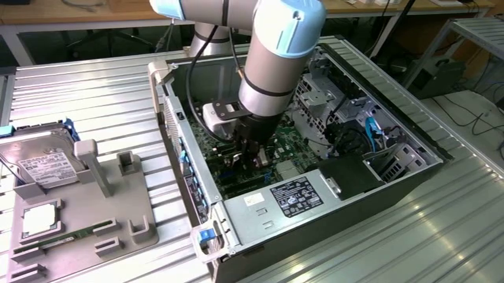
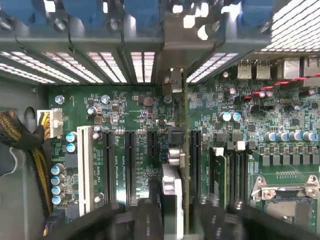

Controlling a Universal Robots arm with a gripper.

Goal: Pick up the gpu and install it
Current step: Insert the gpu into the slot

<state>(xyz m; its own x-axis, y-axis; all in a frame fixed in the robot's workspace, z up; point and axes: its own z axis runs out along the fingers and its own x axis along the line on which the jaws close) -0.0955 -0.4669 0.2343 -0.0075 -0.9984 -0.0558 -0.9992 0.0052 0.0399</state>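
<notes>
Standing on edge over the green motherboard (image 2: 135,125) inside the open computer case (image 1: 393,177): the gpu (image 2: 184,150), seen edge-on in the wrist view as a thin dark card with a silvery bracket end toward the slotted rear wall (image 2: 100,65) of the case. Aligned with one of the long black expansion slots (image 2: 130,165), with metal-capped components visible along its near edge. Flanked at the lower end by the dark fingers (image 2: 145,220) of the gripper (image 2: 175,225), one on each side of the card; contact with the card faces cannot be told, so clamped or released cannot be told. Lowered deep into the case in the exterior view, gripper (image 1: 254,156) just above the motherboard. Resting outside the case on the ribbed metal bench (image 1: 102,100): a grey fixture tray (image 1: 87,212) carrying a silver hard drive (image 1: 43,165).
</notes>
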